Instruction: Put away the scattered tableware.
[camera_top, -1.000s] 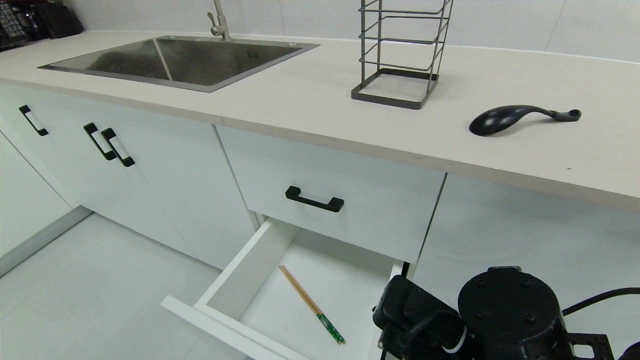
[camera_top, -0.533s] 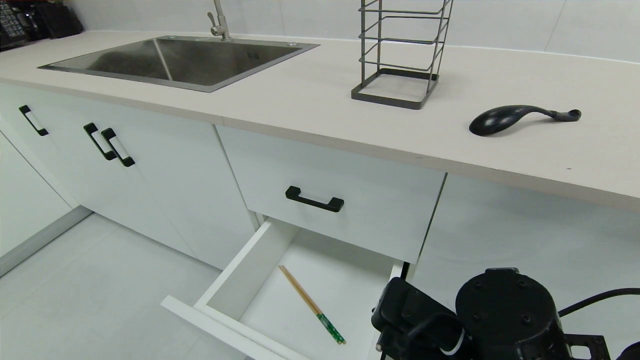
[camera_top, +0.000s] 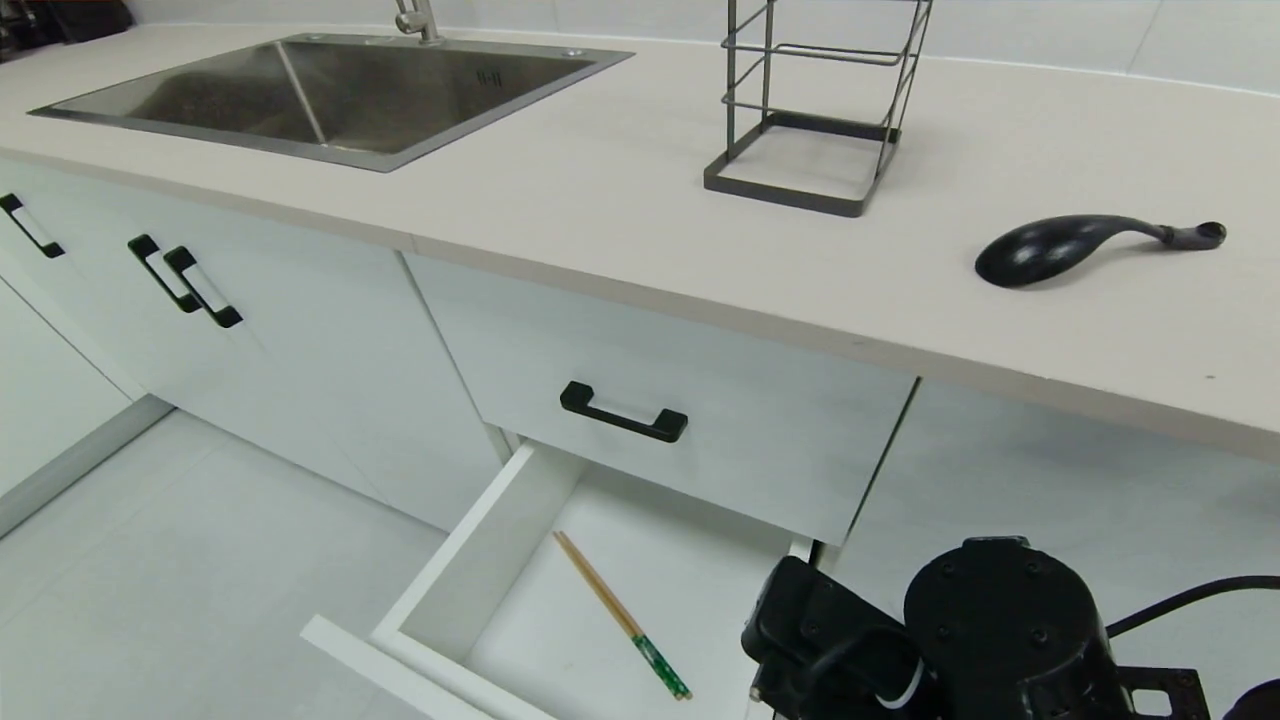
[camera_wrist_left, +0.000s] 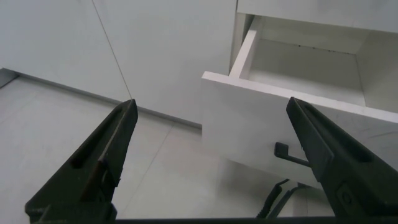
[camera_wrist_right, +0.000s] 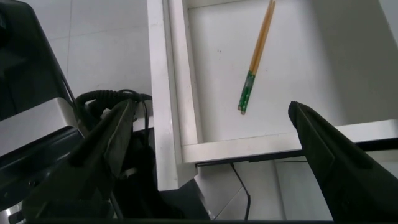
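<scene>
Only my head camera shifted: the glossy black curved-handled spoon (camera_top: 1035, 252) still lies on the pale tabletop (camera_top: 600, 190), both jaws wide, empty.

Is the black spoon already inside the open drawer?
No, the black spoon lies on the countertop; the open drawer holds chopsticks.

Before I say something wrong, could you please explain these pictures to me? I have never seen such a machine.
This is a two-armed robot in a kitchen. The wide picture comes from a camera on its head; the other two come from cameras on its wrists. The dark prongs there are the left gripper and the right gripper, both open and holding nothing. The counter has a sink; on it are a black spoon and a wire rack. Below, the open drawer holds a pair of chopsticks.
</scene>
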